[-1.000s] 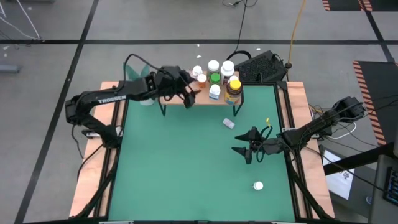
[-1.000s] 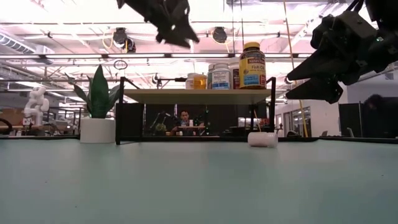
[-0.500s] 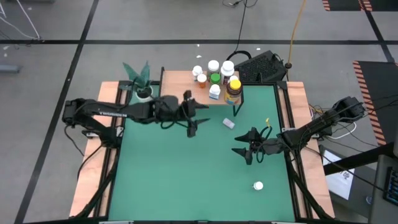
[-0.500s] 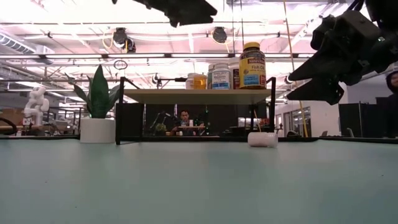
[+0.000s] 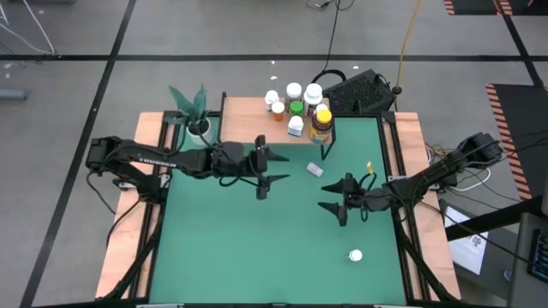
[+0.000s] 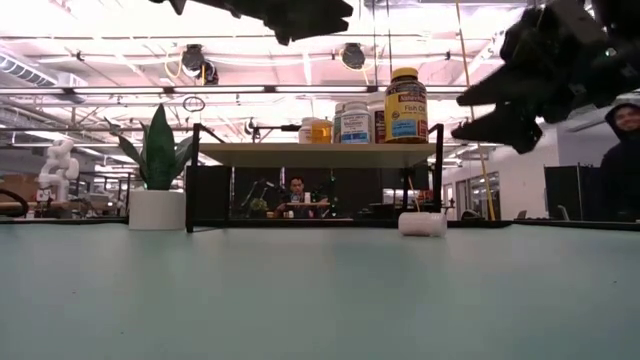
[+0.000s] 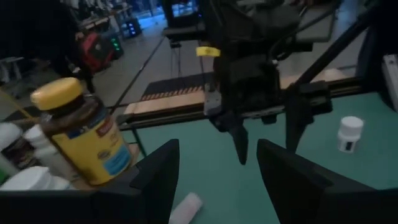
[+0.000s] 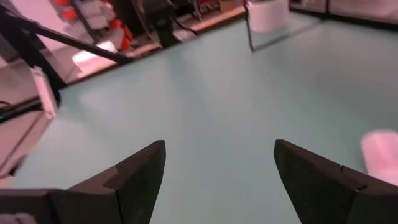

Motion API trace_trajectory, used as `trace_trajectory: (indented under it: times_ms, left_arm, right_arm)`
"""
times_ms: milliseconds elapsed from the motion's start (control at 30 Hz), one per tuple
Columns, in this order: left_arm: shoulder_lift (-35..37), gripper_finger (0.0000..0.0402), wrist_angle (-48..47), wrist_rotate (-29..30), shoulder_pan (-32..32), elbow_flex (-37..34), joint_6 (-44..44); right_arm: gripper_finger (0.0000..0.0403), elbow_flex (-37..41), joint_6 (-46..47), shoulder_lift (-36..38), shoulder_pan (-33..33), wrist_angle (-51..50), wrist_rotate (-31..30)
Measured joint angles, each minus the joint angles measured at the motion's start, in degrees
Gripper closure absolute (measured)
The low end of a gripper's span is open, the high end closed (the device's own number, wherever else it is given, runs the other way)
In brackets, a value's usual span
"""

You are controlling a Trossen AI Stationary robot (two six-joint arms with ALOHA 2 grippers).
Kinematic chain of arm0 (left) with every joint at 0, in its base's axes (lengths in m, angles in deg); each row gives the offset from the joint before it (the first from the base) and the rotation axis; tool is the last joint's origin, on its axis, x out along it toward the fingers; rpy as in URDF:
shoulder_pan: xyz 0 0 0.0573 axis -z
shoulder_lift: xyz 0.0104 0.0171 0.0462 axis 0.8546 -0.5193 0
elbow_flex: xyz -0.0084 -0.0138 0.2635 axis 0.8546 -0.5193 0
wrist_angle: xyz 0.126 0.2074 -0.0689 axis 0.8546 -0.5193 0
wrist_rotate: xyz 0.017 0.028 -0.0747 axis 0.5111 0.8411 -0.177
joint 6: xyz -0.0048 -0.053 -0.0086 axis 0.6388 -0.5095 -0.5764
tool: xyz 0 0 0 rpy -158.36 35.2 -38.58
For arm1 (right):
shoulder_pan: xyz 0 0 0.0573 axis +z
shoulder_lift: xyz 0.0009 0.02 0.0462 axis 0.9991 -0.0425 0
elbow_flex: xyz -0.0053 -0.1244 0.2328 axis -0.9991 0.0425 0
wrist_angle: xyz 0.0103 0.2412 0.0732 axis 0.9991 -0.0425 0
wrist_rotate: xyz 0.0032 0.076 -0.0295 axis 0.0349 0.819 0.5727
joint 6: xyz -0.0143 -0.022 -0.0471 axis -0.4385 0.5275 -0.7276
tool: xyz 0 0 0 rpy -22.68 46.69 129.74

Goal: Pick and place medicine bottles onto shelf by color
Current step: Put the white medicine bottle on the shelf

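While the left gripper (image 5: 264,173) hovers above the green surface (image 5: 257,248) in front of the shelf (image 5: 248,120), its fingers stand partly apart with nothing between them. Farther right, the right gripper (image 5: 332,205) hangs with its fingers spread wide, also empty. Most medicine bottles (image 5: 300,109) cluster on the shelf's right end; one white bottle (image 5: 314,169) lies on the surface between the grippers, and another (image 5: 355,255) sits well apart toward the near edge.
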Motion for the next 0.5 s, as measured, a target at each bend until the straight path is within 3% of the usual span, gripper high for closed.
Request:
trace_trajectory:
  times_ms: [333,500]
  left_arm:
    - [-0.17,0.0183,-0.81,-1.0,-0.6,-0.14,0.5]
    - [-0.92,0.0187,-1.17,-1.0,-1.22,-0.17,0.4]
  right_arm:
    - [0.011,-2.53,-2.1,0.02,2.87,1.19,-0.1]
    - [0.011,-8.36,-2.87,-0.37,5.72,-5.13,-0.56]
